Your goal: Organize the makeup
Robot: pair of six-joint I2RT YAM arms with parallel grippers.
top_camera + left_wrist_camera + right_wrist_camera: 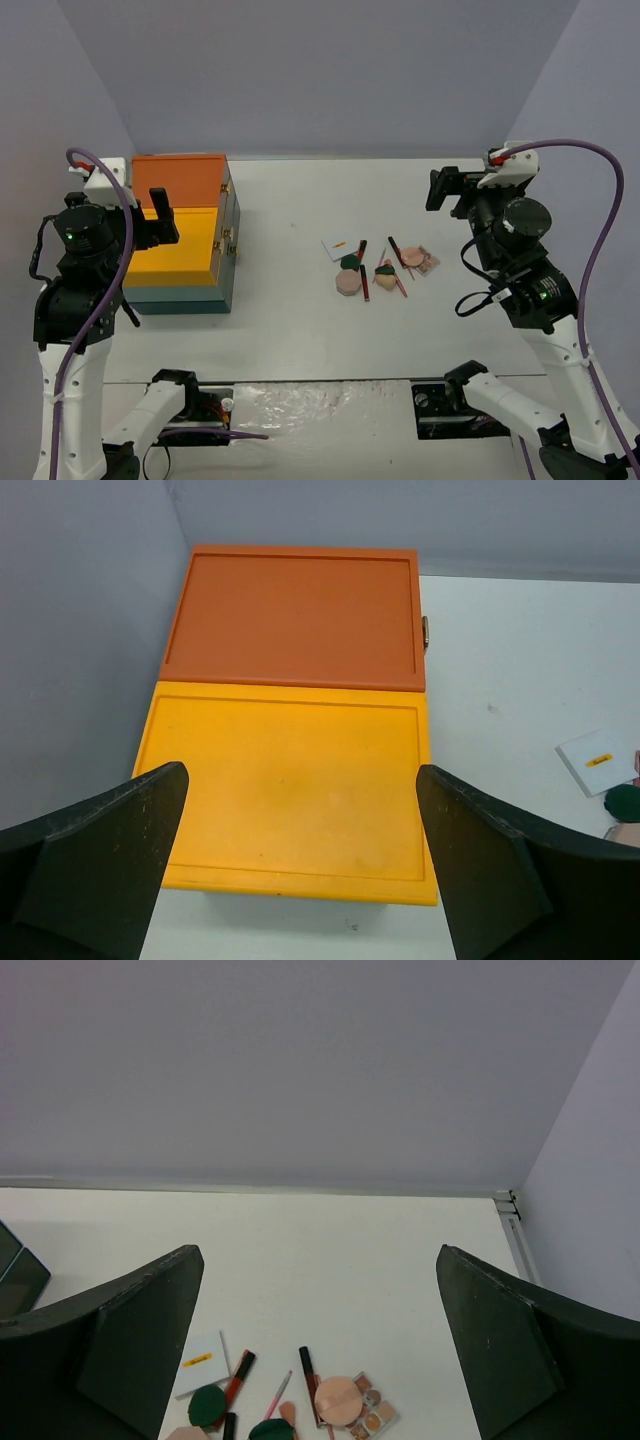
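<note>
The makeup (378, 266) lay in a loose cluster right of the desk's (300, 200) middle, about midway between the near edge and the far one. At the cluster's left sat a white card (336, 244) with a small yellow label, its writing too small to read. Beside it lay dark green pieces (350, 262), peach sponges (385, 281) and thin pencils (363, 285), several touching or crossing. At the right end a round pink puff (338, 1400) rested against a pinkish palette (378, 1418). Bare desk ran from the cluster to the far edge, to the right edge and across to the left. There, a teal box (185, 235) with an orange and a yellow top panel stood by the far left corner, close to the left wall. The left gripper (300, 772) hung above the yellow panel, its jaws spread wide and empty. The right gripper (320, 1252) was raised near the far right corner, well apart from the makeup, its jaws likewise wide with nothing between them. No brand showed on the box.
</note>
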